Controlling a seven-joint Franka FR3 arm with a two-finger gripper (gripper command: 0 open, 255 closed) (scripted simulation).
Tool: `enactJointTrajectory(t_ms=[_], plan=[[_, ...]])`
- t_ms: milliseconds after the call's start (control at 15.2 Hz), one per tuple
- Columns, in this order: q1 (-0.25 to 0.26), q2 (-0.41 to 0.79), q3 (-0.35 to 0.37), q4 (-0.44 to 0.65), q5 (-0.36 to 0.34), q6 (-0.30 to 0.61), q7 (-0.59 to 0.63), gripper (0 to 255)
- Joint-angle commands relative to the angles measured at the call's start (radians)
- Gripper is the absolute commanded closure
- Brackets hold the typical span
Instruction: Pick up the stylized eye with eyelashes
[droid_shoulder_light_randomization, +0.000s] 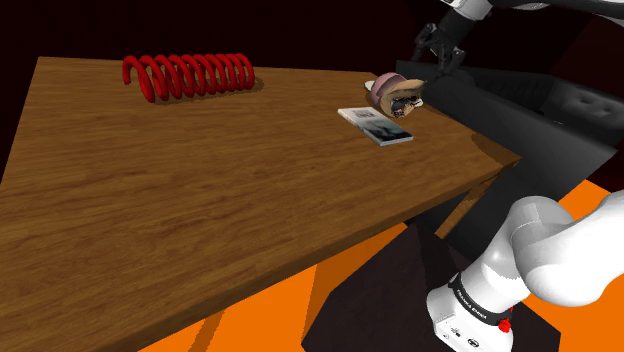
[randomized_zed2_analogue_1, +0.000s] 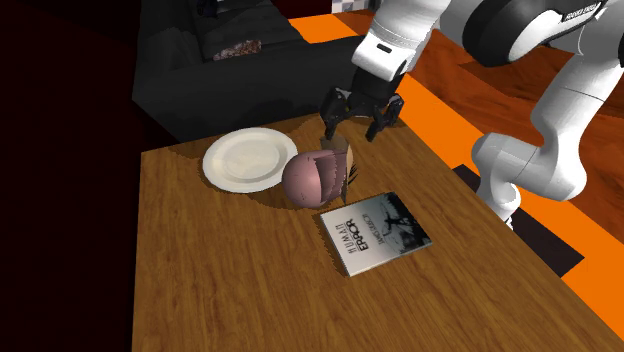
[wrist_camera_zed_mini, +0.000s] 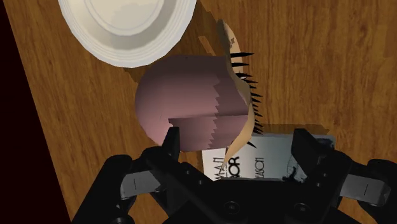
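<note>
The stylized eye is a pinkish ball with a tan lid and black lashes. It lies on the wooden table between a white plate and a book. In the shoulder view the eye sits near the table's far right edge, with my gripper hanging just above and behind it. My gripper is open and touches nothing. In the wrist view the eye lies ahead of the spread fingers, off toward one of them, and the gripper is over the book.
A red coil spring lies at the table's far left in the shoulder view. A dark sofa stands just beyond the table edge by the eye. The plate almost touches the eye. The floor is orange.
</note>
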Motion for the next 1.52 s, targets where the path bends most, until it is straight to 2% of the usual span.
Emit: enactJointTrajectory(t_ms=[0, 330, 396, 990, 1452], plan=[[-0.001, -0.005, -0.002, -0.027, -0.004, 0.023, -0.001, 0], [-0.005, -0.014, -0.008, -0.082, -0.013, 0.069, 0.007, 0], [-0.006, -0.014, -0.009, -0.082, -0.014, 0.069, 0.006, 255], [-0.005, -0.014, -0.008, -0.082, -0.013, 0.069, 0.007, 255], [0.004, 0.007, 0.002, 0.028, 0.004, -0.02, -0.009, 255]])
